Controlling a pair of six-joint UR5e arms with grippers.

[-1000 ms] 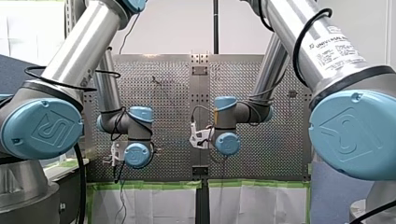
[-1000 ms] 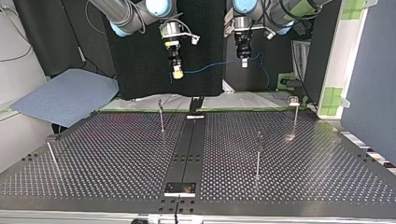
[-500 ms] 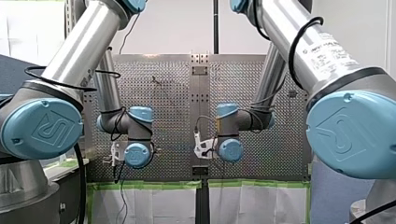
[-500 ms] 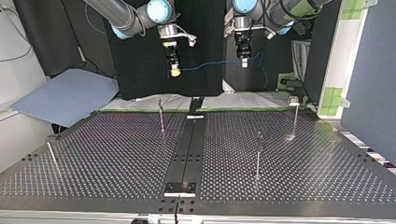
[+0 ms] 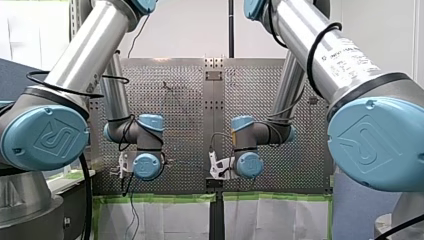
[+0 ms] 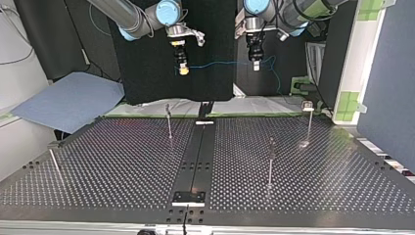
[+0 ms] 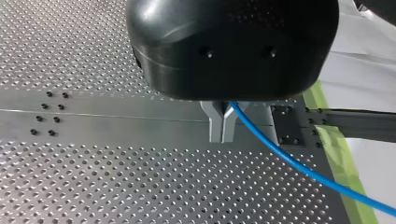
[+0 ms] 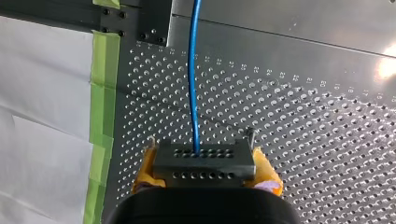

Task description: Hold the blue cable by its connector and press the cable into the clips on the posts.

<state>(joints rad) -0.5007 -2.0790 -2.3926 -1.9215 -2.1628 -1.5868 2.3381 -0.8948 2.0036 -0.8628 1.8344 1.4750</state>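
Note:
A thin blue cable point(image 6: 220, 63) hangs stretched between my two grippers, high above the table's far edge in the top view. My right gripper point(image 6: 183, 70), with yellow pads point(image 8: 267, 173), is shut on the cable's grey connector point(image 8: 204, 161). The cable point(image 8: 192, 84) runs straight ahead from the connector. My left gripper point(image 6: 255, 64) has its metal fingers point(image 7: 215, 126) shut on the cable point(image 7: 299, 163), which trails off to one side. Three thin clip posts point(image 6: 169, 120) point(image 6: 270, 159) point(image 6: 308, 120) stand on the perforated table point(image 6: 122, 161), well below both grippers.
Another post point(image 6: 54, 164) leans near the table's corner at the top view's left. A dark centre rail point(image 6: 195, 156) splits the table. Green tape point(image 8: 100, 88) and white sheeting lie past the table's edge. Slack blue cable point(image 6: 276, 76) dangles beside my left gripper.
In the top view my right gripper has risen with the connector, and the cable between the grippers now runs straighter. My left gripper has stayed in place.

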